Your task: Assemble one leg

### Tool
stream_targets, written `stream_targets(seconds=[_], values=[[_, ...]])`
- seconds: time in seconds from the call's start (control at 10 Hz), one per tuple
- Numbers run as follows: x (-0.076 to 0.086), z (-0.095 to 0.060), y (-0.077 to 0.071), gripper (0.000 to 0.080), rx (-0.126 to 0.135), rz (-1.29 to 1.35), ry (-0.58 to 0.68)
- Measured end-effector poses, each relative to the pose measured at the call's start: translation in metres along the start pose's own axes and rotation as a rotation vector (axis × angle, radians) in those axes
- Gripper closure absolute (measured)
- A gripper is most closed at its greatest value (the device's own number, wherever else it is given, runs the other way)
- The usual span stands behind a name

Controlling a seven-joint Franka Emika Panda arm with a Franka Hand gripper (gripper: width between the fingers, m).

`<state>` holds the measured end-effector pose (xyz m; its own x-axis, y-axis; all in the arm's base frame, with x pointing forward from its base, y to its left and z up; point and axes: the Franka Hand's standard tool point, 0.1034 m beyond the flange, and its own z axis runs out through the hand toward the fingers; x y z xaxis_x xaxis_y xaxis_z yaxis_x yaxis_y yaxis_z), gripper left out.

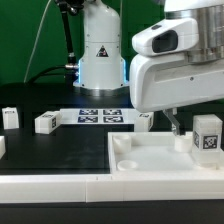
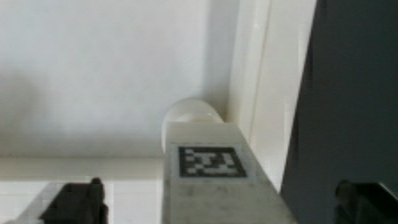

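Observation:
A small white leg [image 1: 207,135] with a black-and-white tag stands upright on the large white tabletop [image 1: 150,165], near its front corner at the exterior view's right. My gripper [image 2: 217,205] is straight above this leg. In the wrist view the leg [image 2: 214,150] sits between the two dark fingertips [image 2: 75,200], with a gap on each side. The jaws are open and touch nothing. In the exterior view one dark finger [image 1: 177,124] shows beside the leg; the other is out of view.
Four more white pieces lie on the black table: three at the exterior view's left [image 1: 10,117] [image 1: 45,122] and one near the middle [image 1: 146,121]. The marker board [image 1: 100,115] lies in front of the arm's base [image 1: 100,55].

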<state>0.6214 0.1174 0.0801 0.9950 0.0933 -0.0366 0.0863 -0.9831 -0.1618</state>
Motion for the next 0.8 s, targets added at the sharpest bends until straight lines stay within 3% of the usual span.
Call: stream_targets(seconds=[0.3,0.5,0.8], values=[[-0.0004,0.0002,-0.0001,0.0168,0.001,0.000,-0.003],[-0.0005,0.0002,0.0012,0.0502,-0.001,0.001,-0.004],[-0.0003,0.0000,0.0035,0.0502,-0.001,0.041,-0.003]])
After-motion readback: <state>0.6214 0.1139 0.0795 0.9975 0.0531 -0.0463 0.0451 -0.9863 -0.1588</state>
